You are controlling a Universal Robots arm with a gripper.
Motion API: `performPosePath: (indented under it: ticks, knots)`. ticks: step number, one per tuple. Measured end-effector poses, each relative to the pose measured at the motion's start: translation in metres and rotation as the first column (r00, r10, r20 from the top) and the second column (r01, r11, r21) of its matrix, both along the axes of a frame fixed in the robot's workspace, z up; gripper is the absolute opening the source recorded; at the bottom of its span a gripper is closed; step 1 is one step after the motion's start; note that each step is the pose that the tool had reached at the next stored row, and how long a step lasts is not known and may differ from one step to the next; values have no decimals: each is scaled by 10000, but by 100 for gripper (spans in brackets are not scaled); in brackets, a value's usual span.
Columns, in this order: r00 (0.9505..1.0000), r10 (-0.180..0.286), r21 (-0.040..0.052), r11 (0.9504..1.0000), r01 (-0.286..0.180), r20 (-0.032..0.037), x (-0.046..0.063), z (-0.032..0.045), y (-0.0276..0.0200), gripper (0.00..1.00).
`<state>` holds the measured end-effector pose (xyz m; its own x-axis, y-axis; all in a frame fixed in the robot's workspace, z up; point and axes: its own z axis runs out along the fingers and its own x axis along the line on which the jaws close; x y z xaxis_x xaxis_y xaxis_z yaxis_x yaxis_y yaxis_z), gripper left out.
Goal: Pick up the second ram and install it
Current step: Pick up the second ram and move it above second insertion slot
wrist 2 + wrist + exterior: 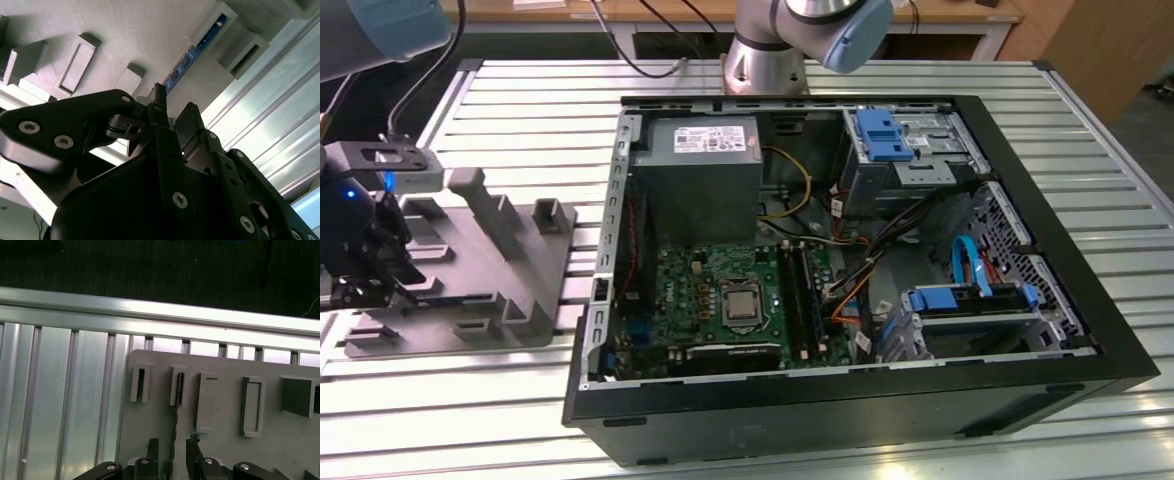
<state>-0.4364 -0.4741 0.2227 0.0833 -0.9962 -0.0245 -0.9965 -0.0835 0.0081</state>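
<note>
So in the exterior view the gripper (358, 262) is way over at the exterior view's left, down on the grey holder tray (520, 275). It's well apart from the open PC case (854, 400) and its green motherboard (707, 290). From this angle I can't tell what the jaws are doing.

The first wrist view is way clearer. The second ram (176, 412) stands on edge in the tray (150, 415), one end tucked into a slotted post (179, 386). The gripper (172, 445) has its two fingertips (192, 442) spread apart, one on each side of the stick. There's a gap on both sides, so nothing is clamped yet.

The second wrist view tells the same story from low down. The blue-green ram (187, 57) runs between posts of the tray (100, 25), and the gripper (175, 107) straddles its near end with the jaws apart.

My worry is that the stick looks closer to one finger than the other. If the jaws close off-centre they could shove it sideways in the post, and then it might bind or come up crooked. It's also a thin edge to pinch, so a shallow grip could slip.
</note>
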Motion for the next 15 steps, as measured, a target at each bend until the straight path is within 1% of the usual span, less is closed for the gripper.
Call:
performPosePath:
  ticks: [4,6,12,13,15]
  knots:
    - [10000,-28,0,10000,28,0,-1,-20,-65,36]
    - [10000,-30,0,10000,30,1,-1,-38,-84,36]
    - [10000,-32,6,10000,32,0,-2,-105,-92,36]
    - [10000,-32,29,10000,32,-1,-2,-113,-92,36]
    - [10000,-31,127,9999,31,0,-1,-126,-91,36]
